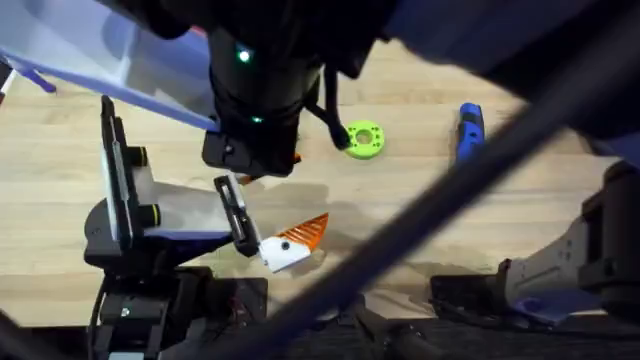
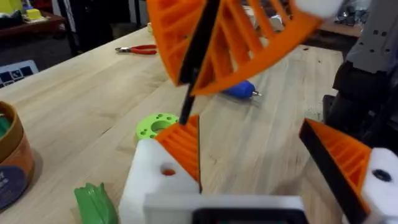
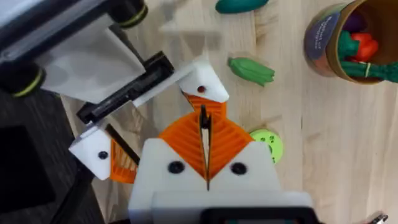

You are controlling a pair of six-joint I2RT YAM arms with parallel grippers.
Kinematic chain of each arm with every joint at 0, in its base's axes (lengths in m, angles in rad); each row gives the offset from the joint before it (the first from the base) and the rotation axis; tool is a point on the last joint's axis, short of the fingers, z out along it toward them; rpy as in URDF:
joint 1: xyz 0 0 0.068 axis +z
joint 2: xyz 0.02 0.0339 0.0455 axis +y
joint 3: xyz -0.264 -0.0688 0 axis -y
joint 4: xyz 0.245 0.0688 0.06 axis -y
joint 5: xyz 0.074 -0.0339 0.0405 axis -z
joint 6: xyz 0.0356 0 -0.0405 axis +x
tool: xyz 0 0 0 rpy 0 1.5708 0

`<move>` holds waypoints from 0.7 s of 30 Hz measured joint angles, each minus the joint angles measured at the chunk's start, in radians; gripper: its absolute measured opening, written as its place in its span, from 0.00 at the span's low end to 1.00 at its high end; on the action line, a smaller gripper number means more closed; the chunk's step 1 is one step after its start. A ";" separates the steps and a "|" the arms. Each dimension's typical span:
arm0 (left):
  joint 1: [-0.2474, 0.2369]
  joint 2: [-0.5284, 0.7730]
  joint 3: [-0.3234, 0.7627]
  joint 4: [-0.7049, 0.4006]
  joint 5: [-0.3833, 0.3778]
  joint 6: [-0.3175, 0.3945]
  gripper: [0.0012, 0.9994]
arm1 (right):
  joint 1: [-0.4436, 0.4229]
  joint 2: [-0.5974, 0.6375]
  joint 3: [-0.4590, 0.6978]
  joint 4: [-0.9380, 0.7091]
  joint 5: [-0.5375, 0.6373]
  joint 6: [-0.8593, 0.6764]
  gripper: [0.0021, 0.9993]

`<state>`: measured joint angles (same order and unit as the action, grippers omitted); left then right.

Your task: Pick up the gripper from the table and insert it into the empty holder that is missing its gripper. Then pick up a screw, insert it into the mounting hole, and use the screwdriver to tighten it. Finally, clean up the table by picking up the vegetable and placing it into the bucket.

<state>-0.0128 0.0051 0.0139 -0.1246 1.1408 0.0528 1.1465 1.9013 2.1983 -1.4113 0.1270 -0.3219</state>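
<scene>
Overhead, the left arm (image 1: 130,215) is seen reaching from the lower left, with its tool (image 1: 298,240) low over the desk (image 1: 450,220) near the middle. The right arm (image 1: 260,90) rises dark and blurred under the camera, crossed over toward the left. A green disc (image 1: 363,139) is found beyond the left tool. The screwdriver (image 1: 469,130) lies well to the disc's right, its long axis running away from the bases.

Left wrist: the left tool's fingers are spread wide apart, gripping nothing. The gripper (image 2: 181,146) is seen against the white holder (image 2: 146,180), which is one finger of this tool. Its long axis runs along the finger and its narrow tip points outward. Just past that tip hangs the right tool (image 2: 217,43), its orange pads pressed together. A thin dark strip runs between them down to the gripper's tip; what the strip is cannot be told. Beyond lies the screwdriver, its bit pointing away from the disc. Red pliers (image 2: 140,49) lie far off, a green vegetable (image 2: 93,202) close by, and the bucket (image 2: 9,162) at the edge.

Right wrist: the right tool is shown clenched, with the dark line between its pads aimed at the gripper on the holder. The bucket stands upright, with vegetables in it, and the green vegetable lies on the desk near it. A teal vegetable (image 3: 239,5) lies farther off.
</scene>
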 joint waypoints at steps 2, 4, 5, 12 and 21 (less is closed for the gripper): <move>0.000 0.000 0.000 0.000 0.000 0.000 0.99 | 0.000 0.010 0.000 0.000 0.000 -0.001 0.00; 0.000 0.000 0.000 0.000 0.000 0.000 0.99 | 0.000 0.018 0.000 0.000 0.000 -0.004 0.00; 0.000 0.000 0.000 0.000 0.000 0.000 0.99 | 0.000 0.021 0.000 0.000 0.000 -0.005 0.00; 0.000 0.000 0.000 0.000 0.000 0.000 0.99 | 0.000 0.028 0.000 -0.002 0.000 -0.015 0.00; 0.000 0.000 0.000 0.000 0.000 0.000 0.99 | 0.000 0.030 0.000 -0.002 0.000 -0.016 0.00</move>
<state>-0.0128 0.0055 0.0139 -0.1246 1.1408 0.0528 1.1461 1.9316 2.1984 -1.4132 0.1268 -0.3378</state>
